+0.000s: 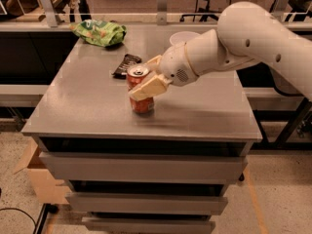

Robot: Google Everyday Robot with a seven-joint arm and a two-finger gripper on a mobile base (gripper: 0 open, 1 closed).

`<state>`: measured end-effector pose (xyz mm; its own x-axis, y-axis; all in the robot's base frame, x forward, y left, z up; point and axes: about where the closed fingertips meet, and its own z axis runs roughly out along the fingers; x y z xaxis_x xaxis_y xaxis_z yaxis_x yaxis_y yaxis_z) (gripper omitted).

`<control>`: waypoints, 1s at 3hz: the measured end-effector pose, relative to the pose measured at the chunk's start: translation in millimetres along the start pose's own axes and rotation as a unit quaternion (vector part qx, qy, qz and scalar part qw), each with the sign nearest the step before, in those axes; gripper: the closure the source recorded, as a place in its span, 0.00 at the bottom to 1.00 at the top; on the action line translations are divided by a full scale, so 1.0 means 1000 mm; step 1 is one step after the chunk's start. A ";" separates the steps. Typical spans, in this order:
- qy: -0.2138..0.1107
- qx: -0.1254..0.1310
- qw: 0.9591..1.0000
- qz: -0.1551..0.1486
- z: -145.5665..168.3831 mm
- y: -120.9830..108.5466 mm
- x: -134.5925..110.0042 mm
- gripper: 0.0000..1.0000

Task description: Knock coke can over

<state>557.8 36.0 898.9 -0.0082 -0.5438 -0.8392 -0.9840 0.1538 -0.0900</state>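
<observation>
The coke can [141, 103], orange-red with a silver top, stands upright on the grey table [87, 111], left of its middle. My gripper [147, 75] reaches in from the right on the white arm [243, 43] and straddles the can's upper half. One tan finger [147, 87] crosses in front of the can, and the other finger [154, 61] lies behind it by the rim. The jaws stand apart with the can between them. The fingers press on the can.
A dark flat snack-bar wrapper [126, 65] lies just behind the can. A green chip bag [100, 32] sits at the table's back left. A pale bowl [183, 37] is at the back, partly behind the arm. A cardboard box [36, 177] stands on the floor at left.
</observation>
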 end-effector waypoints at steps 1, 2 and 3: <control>0.047 0.026 0.998 -0.011 -0.023 -0.013 0.013 1.00; 0.103 0.044 0.993 -0.028 -0.035 -0.023 0.019 1.00; 0.186 0.055 0.979 -0.061 -0.038 -0.029 0.022 1.00</control>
<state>579.4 -11.3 903.5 0.0236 -0.8230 -0.5675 -0.9569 0.1458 -0.2513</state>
